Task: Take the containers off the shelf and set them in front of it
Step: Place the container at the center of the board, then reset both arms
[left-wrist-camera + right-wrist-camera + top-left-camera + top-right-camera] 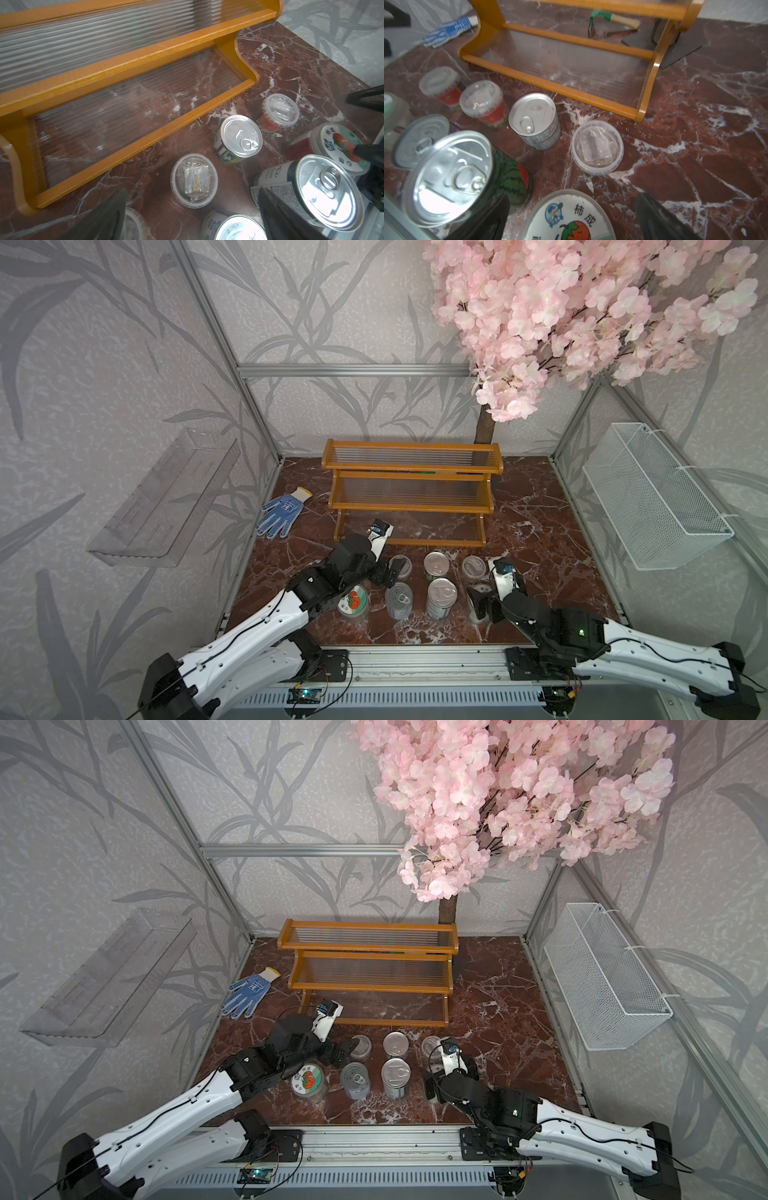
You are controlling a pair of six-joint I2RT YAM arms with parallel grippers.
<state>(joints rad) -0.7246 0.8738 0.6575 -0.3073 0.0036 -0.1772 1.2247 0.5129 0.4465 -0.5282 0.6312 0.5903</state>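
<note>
In both top views the shelf (411,466) stands at the back of the marble table (552,531). The containers (436,564) sit upright in two loose rows on the table just in front of the shelf's lowest rail. My left gripper (388,572) hovers over the end of the rows on the shelf's blue glove (280,512) side. A glove-side jar (353,601) with a tomato-print lid stands under my left arm, farther from the shelf. My right gripper (482,601) hangs at the other end of the rows, over a second jar (482,588) that it partly hides.

From my left wrist, my left fingers (99,216) are released and spread wide, with nothing clamped between them. Past them a clear cup (194,180) sits near the shelf's front rail. A pull-tab tin (239,137) and a red-labelled cup (279,112) carry on along that rail. A taller tin (324,193) stands farther from the shelf.

From my right wrist, my right fingers (660,218) are released too. They stand on either side of the second jar, with a gap showing at each side of its lid. A watermelon-print tin (452,182) stands just beside that jar. Toward the shelf are another clear cup, a grey tin (533,116) and two more red-labelled cups. Behind the shelf lies a small wooden-handled tool (612,17).
</note>
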